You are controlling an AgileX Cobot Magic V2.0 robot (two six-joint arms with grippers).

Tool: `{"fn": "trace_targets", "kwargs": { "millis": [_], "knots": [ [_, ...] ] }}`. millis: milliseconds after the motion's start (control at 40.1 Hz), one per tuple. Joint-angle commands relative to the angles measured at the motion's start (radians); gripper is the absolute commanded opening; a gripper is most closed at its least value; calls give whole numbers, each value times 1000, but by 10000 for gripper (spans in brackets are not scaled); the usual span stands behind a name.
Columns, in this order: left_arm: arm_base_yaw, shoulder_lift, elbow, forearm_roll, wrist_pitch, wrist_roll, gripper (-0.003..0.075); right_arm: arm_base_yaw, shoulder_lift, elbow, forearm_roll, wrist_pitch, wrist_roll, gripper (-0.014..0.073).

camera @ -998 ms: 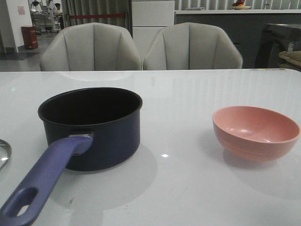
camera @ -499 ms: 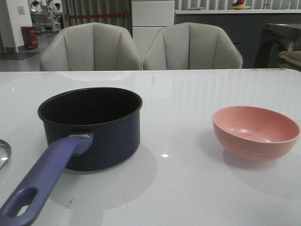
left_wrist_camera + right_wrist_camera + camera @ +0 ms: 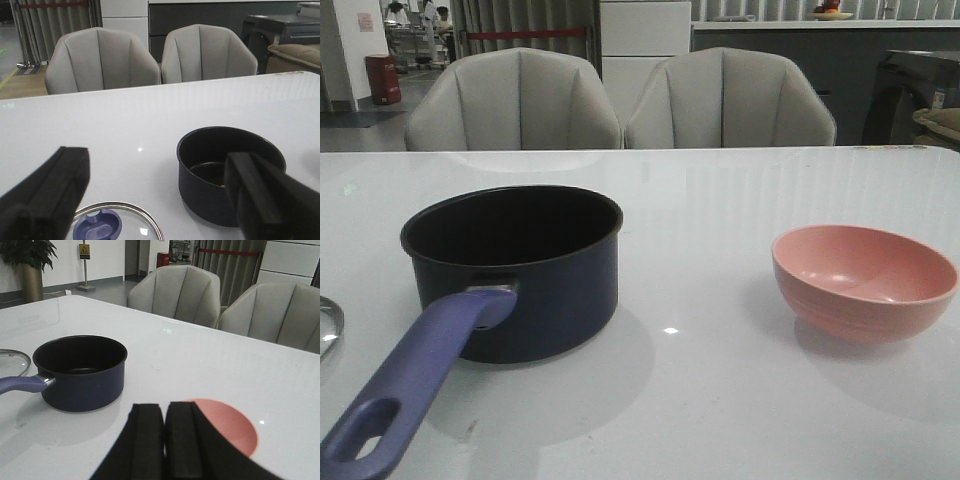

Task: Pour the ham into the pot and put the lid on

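Lid shows whole in no view — front clips it.

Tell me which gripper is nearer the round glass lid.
Left. The left gripper, jaws wide open, hovers right by the round glass lid. The right gripper, jaws shut, sits near the pink bowl, right of the navy saucepan.
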Motion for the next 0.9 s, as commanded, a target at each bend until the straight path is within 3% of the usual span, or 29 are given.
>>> {"fn": "trace_targets", "kwargs": {
  "millis": [0, 100, 324, 499, 873],
  "knots": [
    [-5, 95, -77, -5, -75, -6, 654, 2, 10, -26, 19, -59, -6, 157],
    [8, 208, -160, -5, -40, -16, 654, 2, 10, -26, 19, -59, -6, 157],
    [112, 498, -356, 1, 187, -122, 648, 2, 10, -26, 19, -59, -6, 157],
    [193, 700, -449, -57, 309, -130, 648, 2, 10, -26, 19, -59, -6, 157],
    [201, 1071, -570, -84, 447, -130, 648, 2, 10, -26, 19, -59, -6, 157]
  ]
}}
